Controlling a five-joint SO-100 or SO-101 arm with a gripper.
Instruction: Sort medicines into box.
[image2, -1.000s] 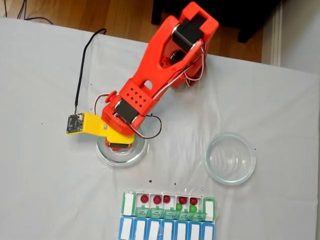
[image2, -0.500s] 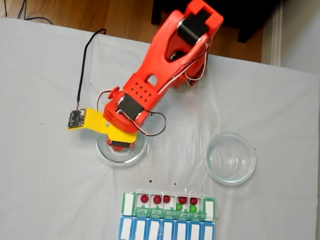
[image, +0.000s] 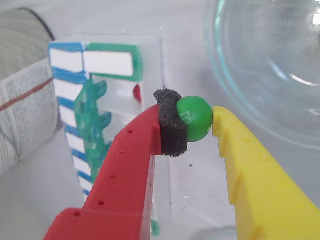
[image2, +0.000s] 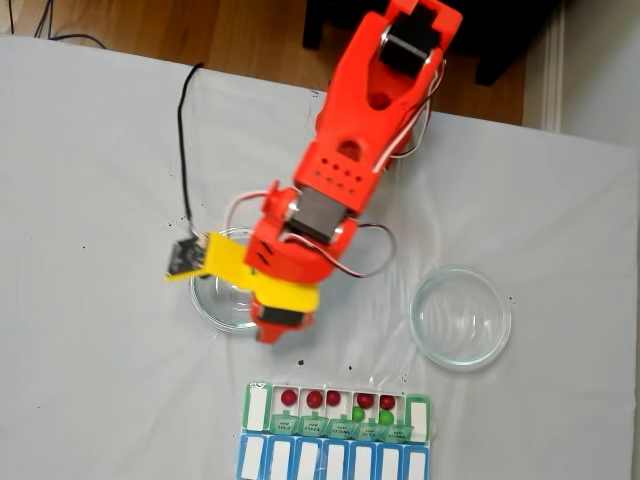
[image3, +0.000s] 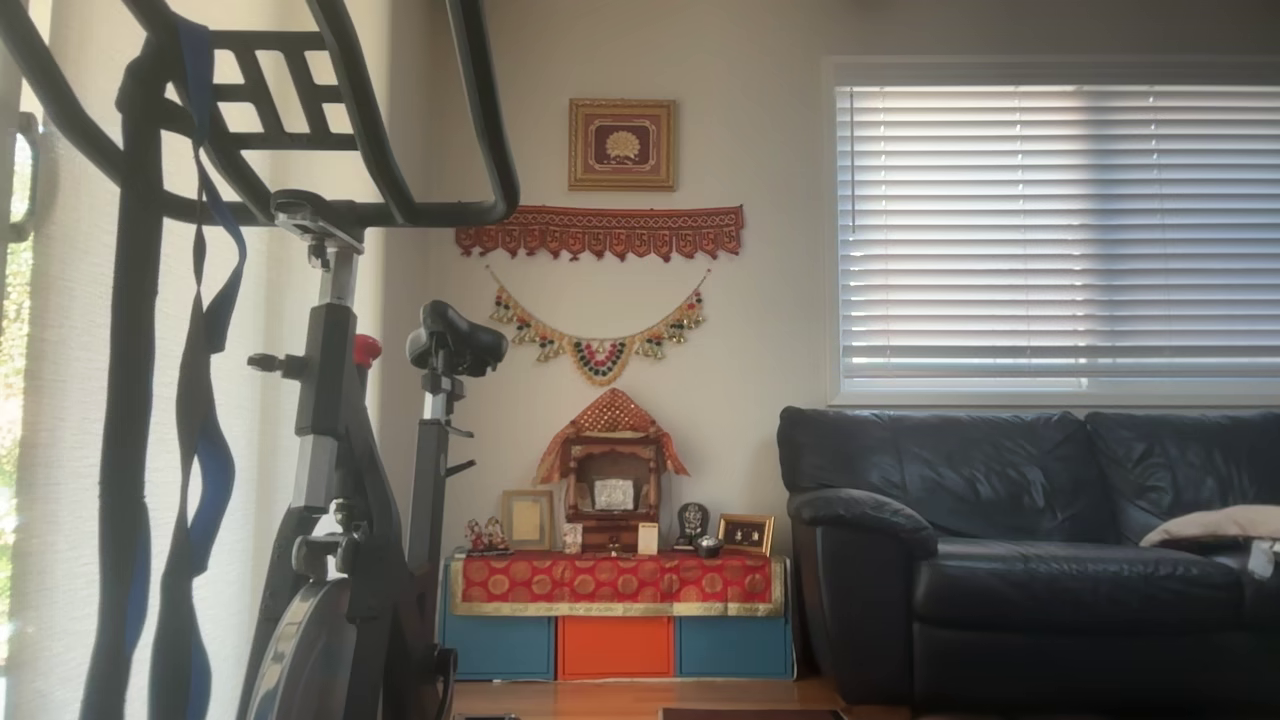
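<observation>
Wrist view: gripper is closed on one green ball, mid-frame. The black foam pad on the red finger presses its left side; the yellow finger touches its right side. The ball is clear of the white cloth below.

Fixed view: orange arm comes down from top centre, with the gripper just left of centre — at the lower right edge of the left glass dish. The ball itself can't be made out from this angle. A second glass dish sits well apart at centre right.

The box, the green-lidded row, is at bottom centre, below the gripper and apart from it. Five middle lids are flipped open. Red balls show in the open compartments — the two compartments toward the right also hold green balls. The blue-lidded row lies touching it along the bottom edge.

In the wrist view the box appears upper left, beyond the red finger, one red ball visible in it; a glass dish fills the upper right.
</observation>
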